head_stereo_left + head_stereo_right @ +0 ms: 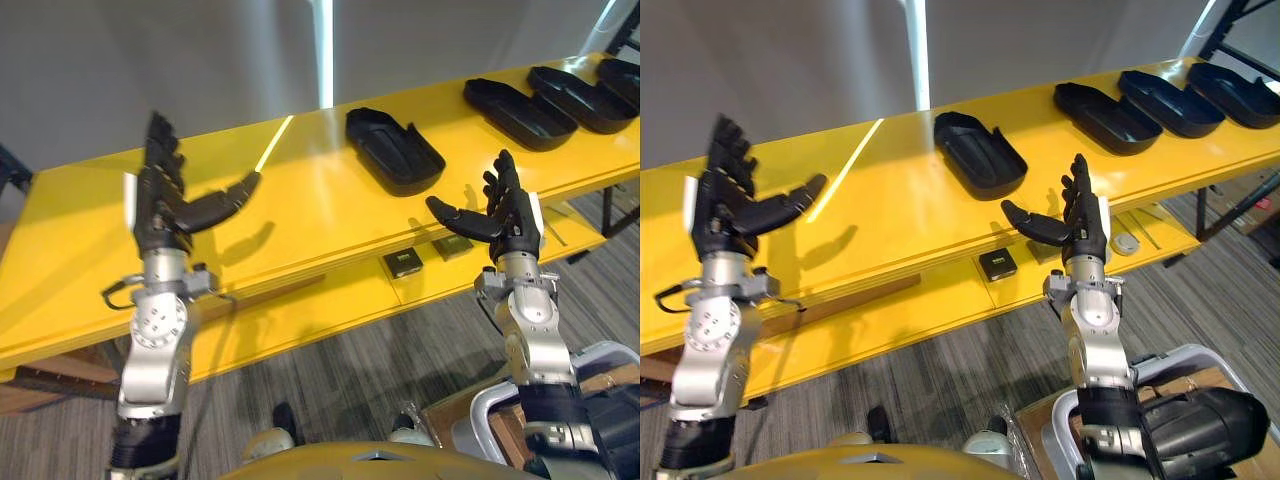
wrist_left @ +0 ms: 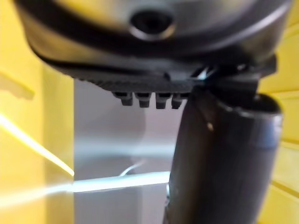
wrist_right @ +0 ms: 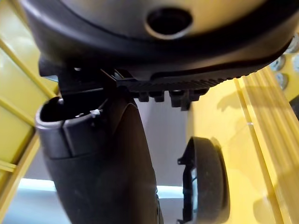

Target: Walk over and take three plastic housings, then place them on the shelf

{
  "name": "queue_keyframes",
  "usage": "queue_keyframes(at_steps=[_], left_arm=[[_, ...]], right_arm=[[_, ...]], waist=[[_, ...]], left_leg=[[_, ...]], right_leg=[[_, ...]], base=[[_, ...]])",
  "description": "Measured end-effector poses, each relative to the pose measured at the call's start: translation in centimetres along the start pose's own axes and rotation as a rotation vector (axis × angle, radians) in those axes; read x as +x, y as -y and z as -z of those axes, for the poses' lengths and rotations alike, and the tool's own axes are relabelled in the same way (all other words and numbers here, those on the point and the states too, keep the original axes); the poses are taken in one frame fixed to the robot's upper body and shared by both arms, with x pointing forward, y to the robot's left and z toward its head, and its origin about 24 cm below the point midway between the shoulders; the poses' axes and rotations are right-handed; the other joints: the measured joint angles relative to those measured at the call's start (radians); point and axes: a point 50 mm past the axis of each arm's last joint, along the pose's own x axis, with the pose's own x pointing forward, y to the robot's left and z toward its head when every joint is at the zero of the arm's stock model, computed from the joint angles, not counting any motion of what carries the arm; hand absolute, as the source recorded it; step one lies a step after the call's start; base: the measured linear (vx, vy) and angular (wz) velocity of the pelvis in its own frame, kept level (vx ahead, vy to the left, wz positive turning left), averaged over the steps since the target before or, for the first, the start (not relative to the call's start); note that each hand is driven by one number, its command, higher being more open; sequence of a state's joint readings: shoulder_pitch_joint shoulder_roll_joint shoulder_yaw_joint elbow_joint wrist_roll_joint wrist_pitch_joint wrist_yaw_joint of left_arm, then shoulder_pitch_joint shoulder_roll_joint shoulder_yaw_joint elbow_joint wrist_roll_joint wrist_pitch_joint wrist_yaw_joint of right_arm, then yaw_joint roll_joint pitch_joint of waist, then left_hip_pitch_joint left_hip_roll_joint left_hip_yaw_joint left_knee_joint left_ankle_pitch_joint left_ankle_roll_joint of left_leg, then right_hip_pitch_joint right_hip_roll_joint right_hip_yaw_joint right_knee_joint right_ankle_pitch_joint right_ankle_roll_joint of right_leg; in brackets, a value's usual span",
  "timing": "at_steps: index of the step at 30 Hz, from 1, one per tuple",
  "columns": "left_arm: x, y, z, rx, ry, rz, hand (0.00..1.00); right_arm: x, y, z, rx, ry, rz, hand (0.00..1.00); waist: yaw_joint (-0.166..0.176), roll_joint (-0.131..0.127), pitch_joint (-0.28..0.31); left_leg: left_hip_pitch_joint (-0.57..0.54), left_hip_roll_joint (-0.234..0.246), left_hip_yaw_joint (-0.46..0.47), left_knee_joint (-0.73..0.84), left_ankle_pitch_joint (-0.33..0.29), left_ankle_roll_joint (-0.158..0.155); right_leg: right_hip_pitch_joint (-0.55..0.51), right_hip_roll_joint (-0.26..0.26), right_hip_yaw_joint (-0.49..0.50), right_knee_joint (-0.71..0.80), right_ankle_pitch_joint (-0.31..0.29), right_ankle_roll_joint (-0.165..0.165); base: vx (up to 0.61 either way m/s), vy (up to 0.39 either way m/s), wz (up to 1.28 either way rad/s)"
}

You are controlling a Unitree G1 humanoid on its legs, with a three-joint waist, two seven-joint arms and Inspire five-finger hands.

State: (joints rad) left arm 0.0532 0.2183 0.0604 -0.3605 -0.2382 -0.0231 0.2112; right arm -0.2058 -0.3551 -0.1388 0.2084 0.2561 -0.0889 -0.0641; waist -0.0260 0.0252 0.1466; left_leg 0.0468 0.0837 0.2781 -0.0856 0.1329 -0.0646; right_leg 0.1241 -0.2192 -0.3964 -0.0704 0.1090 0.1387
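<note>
Plastic housings (image 1: 518,112) (black, open side up) lie in a row on the yellow surface (image 1: 300,205); the nearest housing (image 1: 395,150) sits apart from the rest. I see the left robot hand (image 1: 165,205) raised well to the left of the nearest housing, fingers straight, thumb spread, holding nothing. The right robot hand (image 1: 505,215) hovers in front and to the right of that housing, likewise spread and empty. A small black box (image 1: 402,263) lies lower down, in front of that housing.
</note>
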Motion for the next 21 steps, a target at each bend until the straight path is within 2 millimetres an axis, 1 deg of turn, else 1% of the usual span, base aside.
queue_keyframes(at_steps=[1, 4, 6, 8, 10, 12, 15, 17, 19, 21], left_arm=[[-0.1, 0.3, 0.2, -0.009, -0.009, 0.016, 1.00], [-0.2, 0.7, 0.1, -0.054, 0.000, 0.060, 1.00], [-0.2, 0.8, -0.2, -0.075, 0.034, 0.079, 1.00], [-0.3, 1.1, -0.4, -0.122, 0.052, 0.105, 1.00], [-0.4, 1.7, -0.2, -0.164, 0.040, 0.147, 1.00], [-0.6, 2.5, 0.1, -0.224, 0.031, 0.201, 1.00], [-1.1, 4.1, 0.9, -0.290, -0.016, 0.305, 1.00], [-1.4, 4.9, 1.2, -0.317, -0.036, 0.356, 1.00], [-1.9, 6.0, 1.4, -0.330, -0.052, 0.428, 1.00], [-2.1, 6.4, 1.4, -0.329, -0.055, 0.461, 1.00]], right_arm=[[0.5, 0.1, 0.1, 0.001, -0.018, -0.005, 1.00], [2.1, 0.8, -0.1, 0.046, -0.048, -0.024, 1.00], [3.1, 1.4, -0.5, 0.066, -0.049, -0.035, 1.00], [4.0, 2.1, -0.9, 0.090, -0.056, -0.033, 1.00], [4.1, 2.3, -0.3, 0.112, -0.080, -0.033, 1.00], [4.2, 2.1, 0.3, 0.111, -0.109, -0.044, 1.00], [5.4, 1.9, -0.3, 0.124, -0.104, -0.039, 1.00], [5.7, 1.7, -0.7, 0.127, -0.097, -0.037, 1.00], [6.1, 1.7, -0.7, 0.130, -0.105, -0.029, 1.00], [6.3, 1.7, -0.6, 0.133, -0.114, -0.025, 1.00]], waist=[[0.001, 0.000, 0.000], [0.024, 0.000, 0.000], [0.025, 0.000, -0.001], [0.034, -0.001, 0.001], [0.048, -0.002, 0.002], [0.052, -0.004, 0.003], [0.061, -0.013, 0.008], [0.064, -0.020, 0.015], [0.069, -0.036, 0.024], [0.068, -0.045, 0.031]], left_leg=[[-0.002, -0.001, -0.009, -0.003, -0.001, -0.004], [-0.010, -0.003, -0.026, -0.003, 0.007, -0.010], [-0.035, -0.005, -0.046, -0.004, 0.017, -0.005], [-0.067, -0.004, -0.066, -0.004, 0.034, -0.011], [-0.069, -0.005, -0.074, -0.003, 0.039, -0.005], [-0.071, -0.004, -0.087, -0.003, 0.043, 0.000], [-0.071, -0.003, -0.090, -0.003, 0.044, 0.001], [-0.071, -0.001, -0.091, -0.003, 0.044, 0.001], [-0.072, -0.001, -0.092, -0.004, 0.044, 0.001], [-0.072, -0.001, -0.091, -0.004, 0.044, 0.001]], right_leg=[[-0.001, -0.001, -0.012, 0.001, -0.006, -0.001], [-0.006, -0.005, -0.020, 0.014, -0.011, 0.000], [-0.021, -0.007, -0.034, 0.018, -0.011, 0.000], [-0.037, -0.004, -0.042, 0.018, -0.009, 0.001], [-0.035, -0.004, -0.050, 0.018, -0.004, 0.004], [-0.029, -0.004, -0.062, 0.016, 0.000, 0.003], [-0.027, -0.002, -0.065, 0.016, 0.001, 0.002], [-0.027, -0.001, -0.065, 0.015, 0.000, 0.000], [-0.022, -0.001, -0.066, 0.015, 0.000, 0.000], [-0.022, -0.001, -0.065, 0.015, 0.000, 0.000]], base=[[-0.13, 0.041, 0.25], [-0.09, 0.034, 0.14], [-0.08, 0.036, 0.27], [-0.04, 0.025, 0.24], [-0.01, 0.007, 0.16], [-0.01, -0.001, 0.17], [0.00, -0.003, 0.04], [0.00, 0.000, 0.00], [0.00, 0.000, 0.00], [0.00, 0.000, 0.00]])
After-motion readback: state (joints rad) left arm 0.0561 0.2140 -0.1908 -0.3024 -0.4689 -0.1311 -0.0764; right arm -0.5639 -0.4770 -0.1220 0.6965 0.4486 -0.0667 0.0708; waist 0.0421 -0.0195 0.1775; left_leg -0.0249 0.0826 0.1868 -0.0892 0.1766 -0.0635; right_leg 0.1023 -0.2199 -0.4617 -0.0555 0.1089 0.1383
